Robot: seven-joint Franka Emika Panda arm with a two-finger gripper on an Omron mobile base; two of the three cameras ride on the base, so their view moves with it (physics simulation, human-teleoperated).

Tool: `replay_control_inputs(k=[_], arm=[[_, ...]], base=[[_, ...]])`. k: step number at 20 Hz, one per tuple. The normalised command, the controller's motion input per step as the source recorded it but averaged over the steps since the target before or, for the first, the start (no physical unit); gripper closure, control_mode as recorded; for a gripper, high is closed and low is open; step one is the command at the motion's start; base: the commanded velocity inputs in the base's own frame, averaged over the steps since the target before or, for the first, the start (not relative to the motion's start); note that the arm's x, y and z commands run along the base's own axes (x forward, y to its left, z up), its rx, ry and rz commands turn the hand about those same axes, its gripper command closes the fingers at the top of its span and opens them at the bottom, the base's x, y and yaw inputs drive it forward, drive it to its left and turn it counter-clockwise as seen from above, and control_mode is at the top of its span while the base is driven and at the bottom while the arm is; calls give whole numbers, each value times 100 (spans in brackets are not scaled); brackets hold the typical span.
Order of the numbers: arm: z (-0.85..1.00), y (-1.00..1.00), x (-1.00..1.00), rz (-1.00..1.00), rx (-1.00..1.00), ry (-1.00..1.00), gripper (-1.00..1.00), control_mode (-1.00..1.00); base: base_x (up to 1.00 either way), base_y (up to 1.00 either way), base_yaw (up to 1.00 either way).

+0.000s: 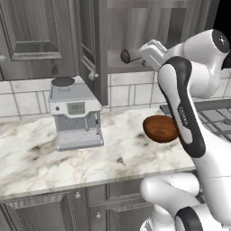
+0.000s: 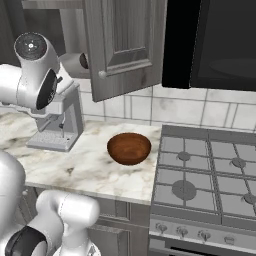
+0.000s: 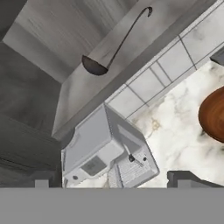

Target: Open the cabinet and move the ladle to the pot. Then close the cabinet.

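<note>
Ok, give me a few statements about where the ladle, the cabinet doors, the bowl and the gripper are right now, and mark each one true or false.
1. The cabinet doors are open. True.
2. The ladle lies on the marble counter. False: it lies on the cabinet's pale shelf, bowl end toward the coffee machine side.
3. The gripper is shut on the ladle. False: in the hand view its fingertips stand apart with nothing between them, away from the ladle.
4. The wooden bowl sits on the counter beside the stove. True.
5. The coffee machine stands on the stove. False: it stands on the counter, below the open cabinet.
</note>
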Motion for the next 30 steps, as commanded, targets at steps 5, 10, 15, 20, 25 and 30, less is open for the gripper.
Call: replay_control_inputs(k=[5, 10, 15, 20, 25, 30], arm=[[0, 0, 57, -21, -3, 0, -100, -100], [0, 0, 36, -31, -4, 0, -100, -100], [0, 0, 46, -31, -3, 0, -100, -100], [0, -16, 47, -29, 0, 0, -100, -100], [0, -43, 23, -27, 0, 0, -100, -100], [0, -44, 2, -27, -1, 0, -100, -100]], base=[[0, 0, 0], [0, 0, 0], [0, 0, 0], [0, 0, 0], [0, 0, 0], [0, 0, 0]])
